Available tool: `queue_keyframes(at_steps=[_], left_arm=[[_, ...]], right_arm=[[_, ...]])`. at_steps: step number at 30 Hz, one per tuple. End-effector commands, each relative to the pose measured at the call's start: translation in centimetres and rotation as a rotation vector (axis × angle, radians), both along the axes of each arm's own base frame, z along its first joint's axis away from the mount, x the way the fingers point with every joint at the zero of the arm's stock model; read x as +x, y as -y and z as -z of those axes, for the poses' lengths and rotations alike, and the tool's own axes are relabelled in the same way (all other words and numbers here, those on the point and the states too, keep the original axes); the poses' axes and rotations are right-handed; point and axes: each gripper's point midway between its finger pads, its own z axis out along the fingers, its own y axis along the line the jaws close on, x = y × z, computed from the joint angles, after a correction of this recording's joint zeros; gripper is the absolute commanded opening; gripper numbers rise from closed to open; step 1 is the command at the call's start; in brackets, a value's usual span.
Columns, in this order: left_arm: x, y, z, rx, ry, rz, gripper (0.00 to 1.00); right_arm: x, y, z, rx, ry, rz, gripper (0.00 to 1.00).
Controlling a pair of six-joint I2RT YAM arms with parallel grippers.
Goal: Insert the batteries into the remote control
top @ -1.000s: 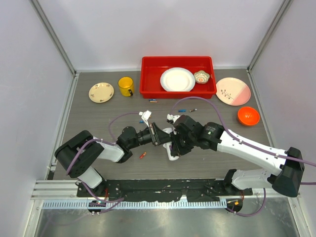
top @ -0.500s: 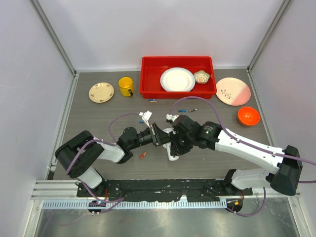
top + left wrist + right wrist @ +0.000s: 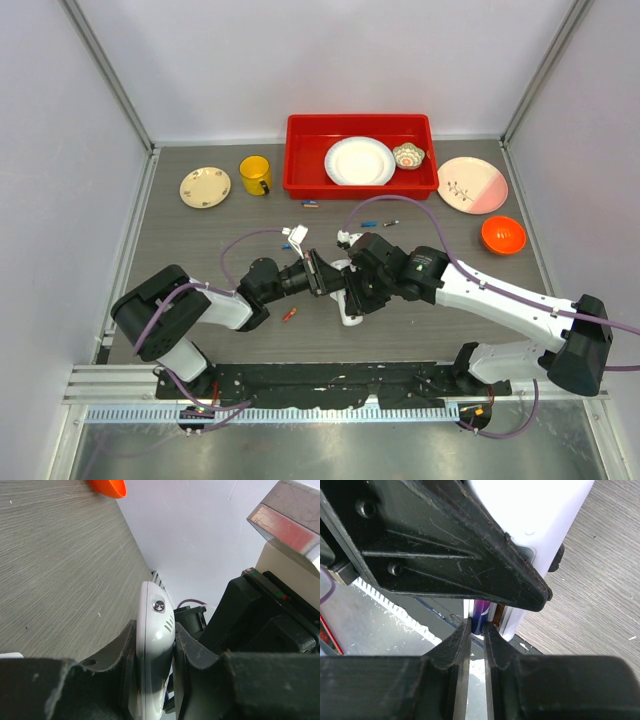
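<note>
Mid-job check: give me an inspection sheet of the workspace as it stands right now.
Surface: grey wood-grain table, no spills seen.
Job's things: remote held edge-on in the left jaws; one battery in the remote's slot, at the right fingertips; loose batteries scattered on the table.
Clutter: red tray holding a white plate and a small bowl; yellow mug; cream plate; pink plate; orange bowl.
Grippers: left jaws shut on the remote; right jaws opening at the battery.
Cables: purple cables loop free over both arms.
Surroundings: white walls; nothing else seen.
</note>
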Motion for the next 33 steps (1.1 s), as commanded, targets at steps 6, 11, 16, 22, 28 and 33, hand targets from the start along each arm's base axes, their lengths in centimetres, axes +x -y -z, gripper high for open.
queue_keyframes(at_steps=[6, 11, 16, 22, 28, 33], left_arm=[[-2.4, -0.1, -9.2, -0.284, 0.223, 0.07, 0.0], [-2.4, 0.0, -9.1, -0.282, 0.219, 0.069, 0.0], [-2.3, 0.1, -8.9, -0.278, 0.215, 0.069, 0.0], [-2.3, 0.1, -8.6, -0.272, 0.213, 0.068, 0.0], [-2.2, 0.1, -8.5, -0.27, 0.212, 0.063, 0.0], [-2.2, 0.1, -8.4, -0.269, 0.21, 0.061, 0.0]], right_arm=[[2.4, -2.8, -3.0, 0.129, 0.103, 0.035, 0.24], [2.3, -2.8, -3.0, 0.13, 0.101, 0.035, 0.26], [2.4, -2.7, -3.1, 0.127, 0.105, 0.039, 0.28], [2.5, -2.3, -3.5, 0.117, 0.117, 0.044, 0.3], [2.4, -2.0, -3.8, 0.108, 0.12, 0.042, 0.31], [2.5, -1.9, -4.0, 0.109, 0.124, 0.046, 0.31]])
